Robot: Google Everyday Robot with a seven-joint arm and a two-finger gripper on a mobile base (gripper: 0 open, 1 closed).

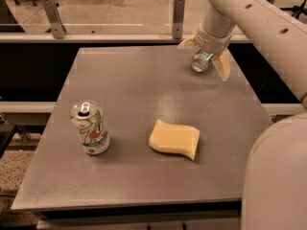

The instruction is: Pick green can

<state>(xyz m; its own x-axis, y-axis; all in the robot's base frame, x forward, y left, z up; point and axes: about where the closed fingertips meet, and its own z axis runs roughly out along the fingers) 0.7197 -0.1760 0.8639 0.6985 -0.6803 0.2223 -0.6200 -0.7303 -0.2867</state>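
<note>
The green can (201,63) lies on its side near the far right of the grey table (129,85), its shiny silver end facing me; little of its green body shows. My gripper (204,55) is right above it, open, with one pale finger (186,43) to the can's left and rear and the other finger (223,65) to its right. The fingers straddle the can and are not closed on it.
A white 7UP can (90,127) stands upright at the front left. A yellow sponge (174,139) lies at the front centre. A rail with metal posts (178,16) runs behind the table. My arm's pale body (276,176) fills the right foreground.
</note>
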